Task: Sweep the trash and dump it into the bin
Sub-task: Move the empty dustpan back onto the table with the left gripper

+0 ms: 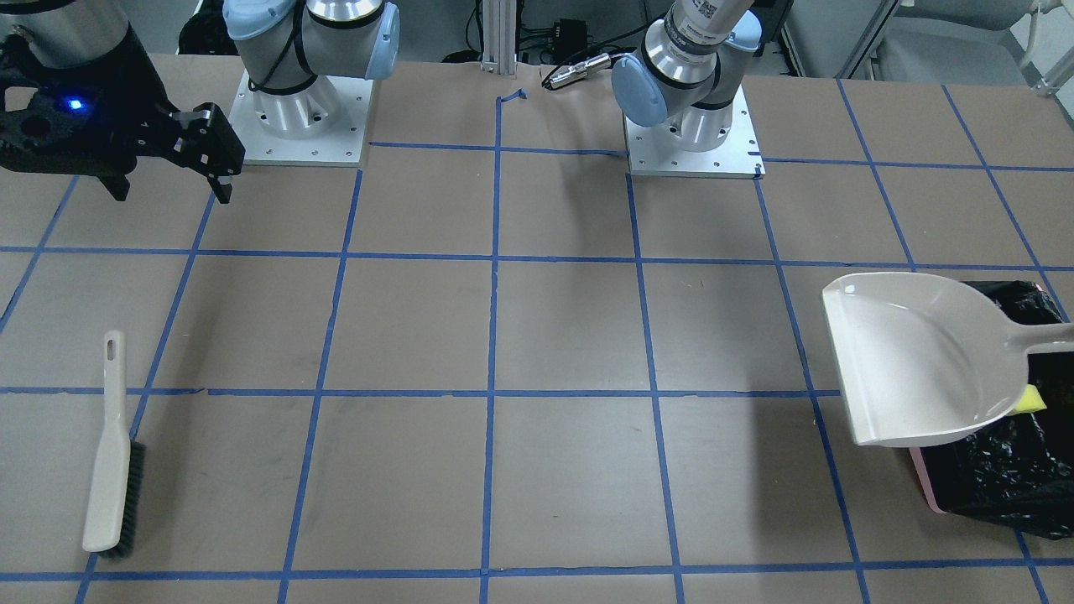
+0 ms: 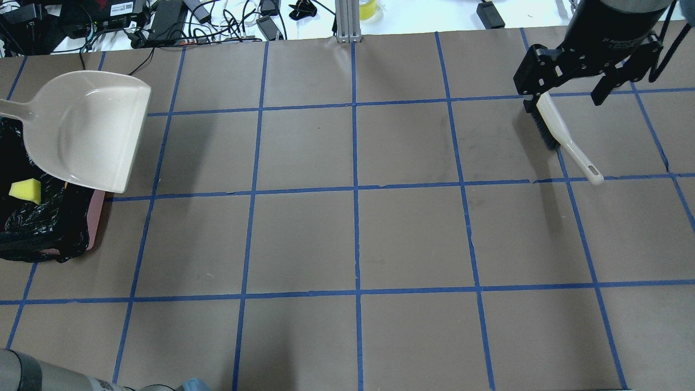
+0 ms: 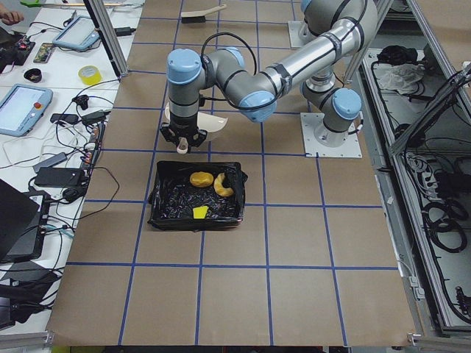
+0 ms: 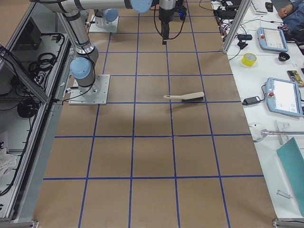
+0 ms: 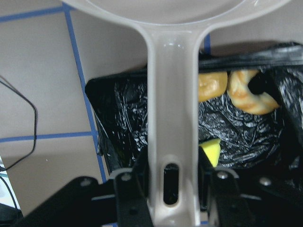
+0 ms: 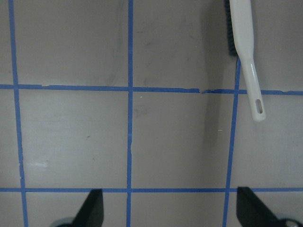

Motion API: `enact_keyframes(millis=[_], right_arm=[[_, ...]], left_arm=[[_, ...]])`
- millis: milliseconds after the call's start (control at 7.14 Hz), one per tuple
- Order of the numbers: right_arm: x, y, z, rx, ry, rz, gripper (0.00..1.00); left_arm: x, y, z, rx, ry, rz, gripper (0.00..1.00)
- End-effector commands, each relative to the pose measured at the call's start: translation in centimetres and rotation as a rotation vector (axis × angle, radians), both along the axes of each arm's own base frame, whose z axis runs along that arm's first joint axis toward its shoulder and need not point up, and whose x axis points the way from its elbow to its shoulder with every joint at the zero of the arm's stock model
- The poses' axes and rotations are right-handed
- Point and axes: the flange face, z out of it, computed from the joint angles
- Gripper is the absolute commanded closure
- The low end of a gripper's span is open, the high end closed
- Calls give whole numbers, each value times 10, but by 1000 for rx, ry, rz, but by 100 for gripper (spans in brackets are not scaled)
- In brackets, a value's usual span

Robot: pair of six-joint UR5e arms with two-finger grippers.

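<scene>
My left gripper (image 5: 170,187) is shut on the handle of the cream dustpan (image 5: 171,109). It holds the empty dustpan (image 2: 92,130) by the inner edge of the bin (image 2: 43,228), a pink box lined with a black bag. In the bin lie the trash pieces: a golden-brown oval (image 5: 211,85), a curved rind slice (image 5: 251,94) and a yellow-green wedge (image 5: 210,151). The wedge also shows in the front view (image 1: 1034,399). My right gripper (image 2: 564,100) is open and empty, raised above the cream brush (image 2: 564,138), which lies flat on the table.
The brown table (image 2: 353,239) is marked with a blue tape grid. Cables and devices (image 2: 163,16) lie along the far edge. Both arm bases (image 1: 302,117) stand at the robot's side. The brush also shows in the right wrist view (image 6: 244,42).
</scene>
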Motion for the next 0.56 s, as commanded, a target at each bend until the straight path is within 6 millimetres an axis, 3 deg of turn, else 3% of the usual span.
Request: enact_keyframes(millis=[0, 420], right_arm=[[5, 0, 1, -15, -13, 10, 0], [4, 1, -2, -9, -8, 12, 0]], left_arm=[[-76, -37, -48, 67, 75, 77, 100], [-150, -74, -122, 124, 98, 157, 100]])
